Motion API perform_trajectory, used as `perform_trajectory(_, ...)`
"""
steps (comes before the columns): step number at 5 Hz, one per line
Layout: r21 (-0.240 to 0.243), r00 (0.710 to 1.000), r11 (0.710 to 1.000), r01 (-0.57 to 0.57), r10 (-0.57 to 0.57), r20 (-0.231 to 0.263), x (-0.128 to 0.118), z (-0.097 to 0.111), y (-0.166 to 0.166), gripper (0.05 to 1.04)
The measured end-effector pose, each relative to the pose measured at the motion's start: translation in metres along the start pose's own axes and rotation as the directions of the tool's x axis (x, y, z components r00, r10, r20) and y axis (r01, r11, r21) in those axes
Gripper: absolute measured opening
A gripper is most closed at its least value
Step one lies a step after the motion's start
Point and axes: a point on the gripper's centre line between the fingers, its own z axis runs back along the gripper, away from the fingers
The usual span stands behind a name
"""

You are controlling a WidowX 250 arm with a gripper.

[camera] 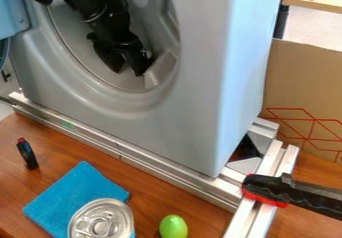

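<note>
The black gripper (129, 74) hangs inside the round grey opening of the washing-machine-like front (150, 107), low and toward its right side. Its two fingers are apart, pointing down, and nothing shows between them. The lighter raised piece (160, 70) on the drum's inner wall is just right of the fingertips. On the wooden table in front lie a folded blue cloth (73, 194) and a small black item with a red top (27, 153). A silver-topped can (101, 221) stands at the cloth's lower right edge, and a green egg-shaped object (174, 227) is farther right.
Metal rails (133, 157) run along the machine's base. A black-and-red clamp (267, 189) grips the rail at the right. The light blue door (10, 12) stands at the upper left, and brown cardboard (304, 82) is behind on the right.
</note>
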Motion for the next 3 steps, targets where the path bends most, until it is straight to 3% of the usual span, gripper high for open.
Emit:
perform_trajectory(1, -0.006, 1.0, 1.0, 0.018, -0.018, -0.001, 0.0029, -0.0019, -0.0065, 0.97)
perform_trajectory(2, -0.008, 1.0, 1.0, 0.017, -0.017, 0.009, 0.0055, -0.0023, -0.0087, 0.7)
perform_trajectory(3, -0.009, 1.0, 1.0, 0.008, -0.007, 0.009, 0.0048, -0.0029, -0.0088, 0.52)
